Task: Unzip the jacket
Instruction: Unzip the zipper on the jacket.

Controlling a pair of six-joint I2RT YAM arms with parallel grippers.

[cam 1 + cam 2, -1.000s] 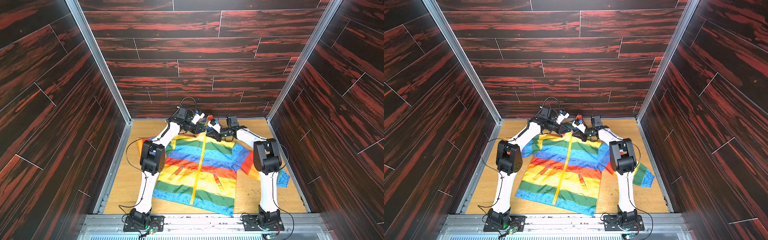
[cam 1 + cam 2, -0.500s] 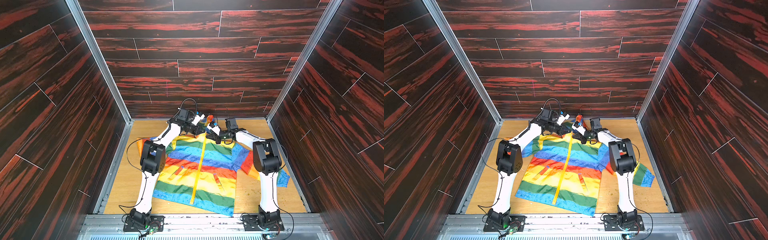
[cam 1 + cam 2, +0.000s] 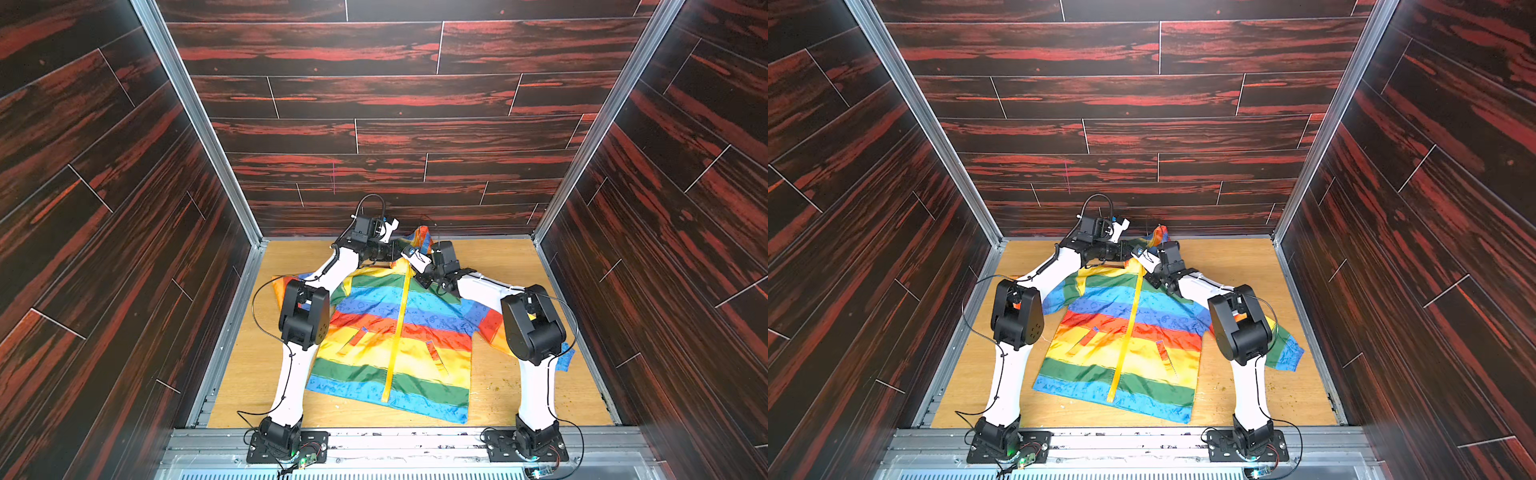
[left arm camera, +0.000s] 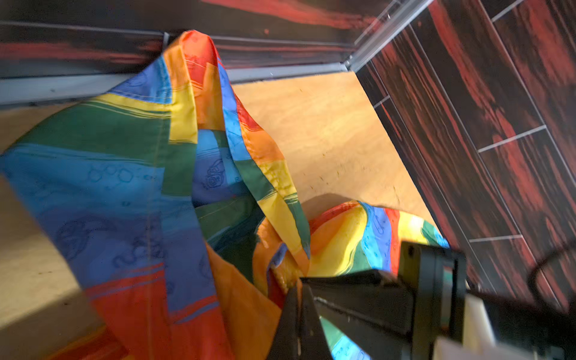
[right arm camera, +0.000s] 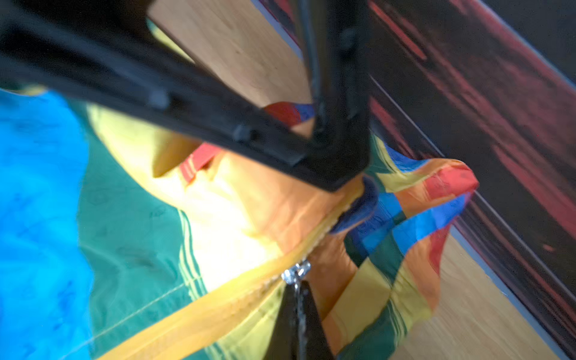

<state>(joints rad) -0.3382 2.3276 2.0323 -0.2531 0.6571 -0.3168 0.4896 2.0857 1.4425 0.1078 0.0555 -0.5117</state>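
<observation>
no readable text, labels or numbers

The left arm [image 3: 303, 320] and right arm [image 3: 532, 324] reach forward with raised, bent elbows, their wrists nearly meeting. The left gripper [image 4: 296, 291] is clamped on the jacket [image 4: 124, 187] collar. The right gripper [image 5: 296, 288] pinches the zipper pull [image 5: 296, 272].

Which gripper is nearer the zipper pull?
Right. The right gripper is shut on the silver zipper pull itself. The left gripper pinches the jacket at its collar edge, just past the zipper's top, apart from the pull.
</observation>
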